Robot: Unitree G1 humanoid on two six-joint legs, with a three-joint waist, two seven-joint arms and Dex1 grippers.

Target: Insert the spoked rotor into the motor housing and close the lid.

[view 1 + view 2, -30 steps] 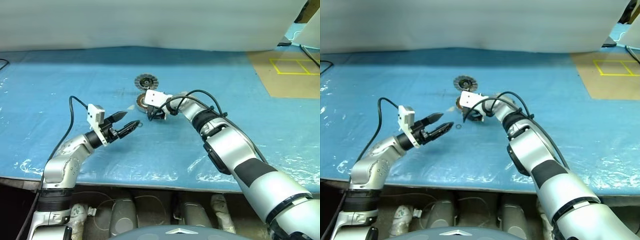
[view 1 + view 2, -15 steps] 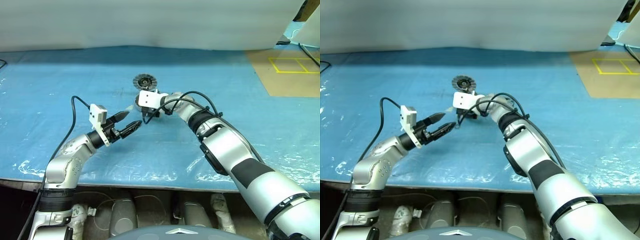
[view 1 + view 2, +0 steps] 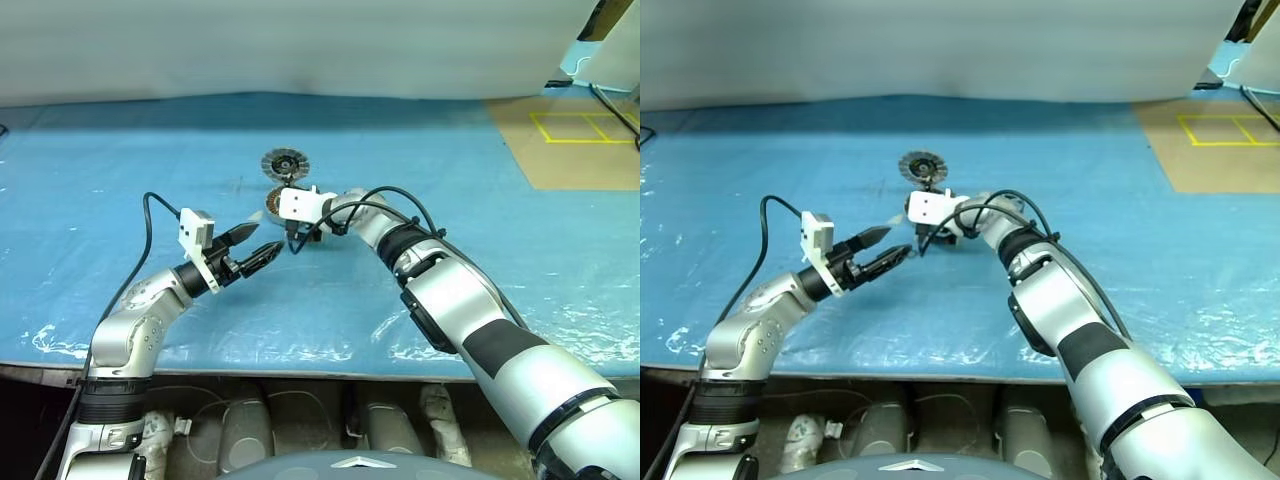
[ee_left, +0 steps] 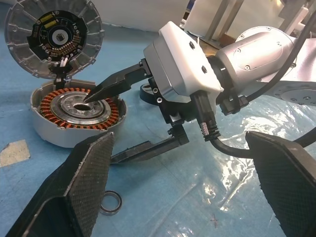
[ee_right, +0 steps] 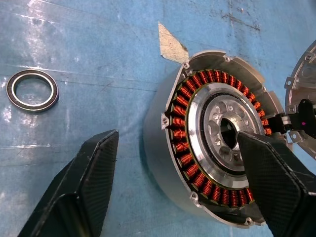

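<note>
Blue plastic sheeting covers the bench (image 3: 120,160). Motor housing (image 4: 74,111): grey shallow round base with a ring of copper windings around a silver hub, seen at centre frame in the head views, left of centre in the left wrist view, right of centre in the right wrist view. Lid (image 4: 54,37): grey ribbed disc standing upright at the far rim of the housing, its inner face carrying a round black circuit board, which the left wrist view shows and the head views leave too small to read. Right claw (image 4: 111,121): open, one black finger tip over the housing's silver hub, the other low beside the housing wall; whether the upper finger touches the hub cannot be told. Left claw (image 3: 252,247): wide open, empty, hovering near the housing and pointing at it. Loose black ring (image 5: 32,90): flat on the sheeting, near the housing. Scrap of pale tape (image 5: 171,43): on the sheeting just beside the housing's rim.
</note>
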